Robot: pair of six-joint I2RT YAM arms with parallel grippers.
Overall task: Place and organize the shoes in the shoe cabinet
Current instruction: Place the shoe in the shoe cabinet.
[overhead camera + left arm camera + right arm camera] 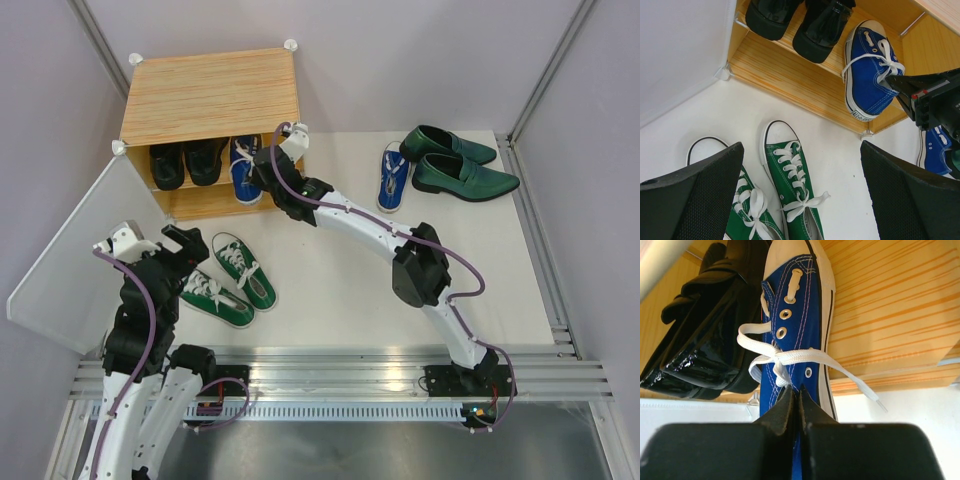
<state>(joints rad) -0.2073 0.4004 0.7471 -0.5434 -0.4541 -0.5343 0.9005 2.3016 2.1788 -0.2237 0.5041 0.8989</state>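
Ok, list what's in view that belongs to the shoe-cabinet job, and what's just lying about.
Job: shoe cabinet; black boots, blue sneaker on its shelf; second blue sneaker, green sneakers, dark-green loafers on the table.
Not the job: metal rails, grey walls.

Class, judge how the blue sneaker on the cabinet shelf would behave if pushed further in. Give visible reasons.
The blue sneaker probably slides rather than rolls: its flat sole rests on smooth wood in the cabinet. Its canvas upper likely dents under pressure. The loose laces might snag.

heel label (859, 114) on blue sneaker (867, 70), lettering unreadable
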